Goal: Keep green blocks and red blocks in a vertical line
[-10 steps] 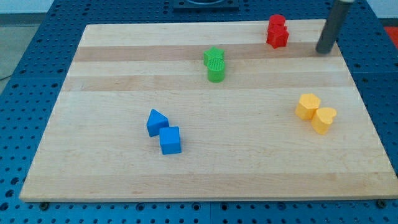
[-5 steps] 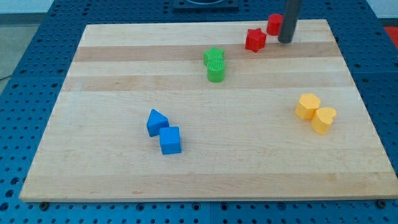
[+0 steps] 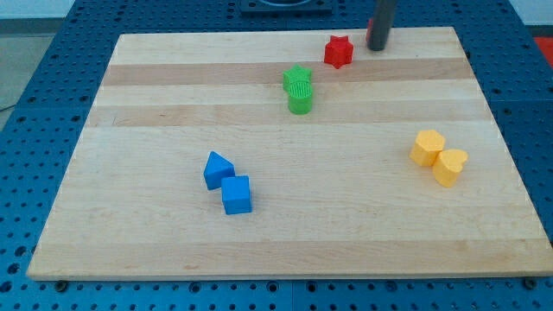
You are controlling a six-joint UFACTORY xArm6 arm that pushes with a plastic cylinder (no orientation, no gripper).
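A red star block (image 3: 339,52) lies near the view's top, right of centre. My tip (image 3: 376,48) rests on the board just to its right, a small gap away. A second red block seen earlier is hidden behind the rod. A green star block (image 3: 297,79) and a green cylinder (image 3: 300,102) touch each other, stacked top to bottom in the view, below and left of the red star.
A blue triangular block (image 3: 218,168) and a blue cube (image 3: 236,195) sit together at lower left of centre. Two yellow blocks (image 3: 427,148) (image 3: 449,166) touch at the right. The wooden board (image 3: 130,242) lies on a blue perforated table.
My tip swept left along the board's top edge. The red star block was pushed left away from the other red block, which is now covered by the rod.
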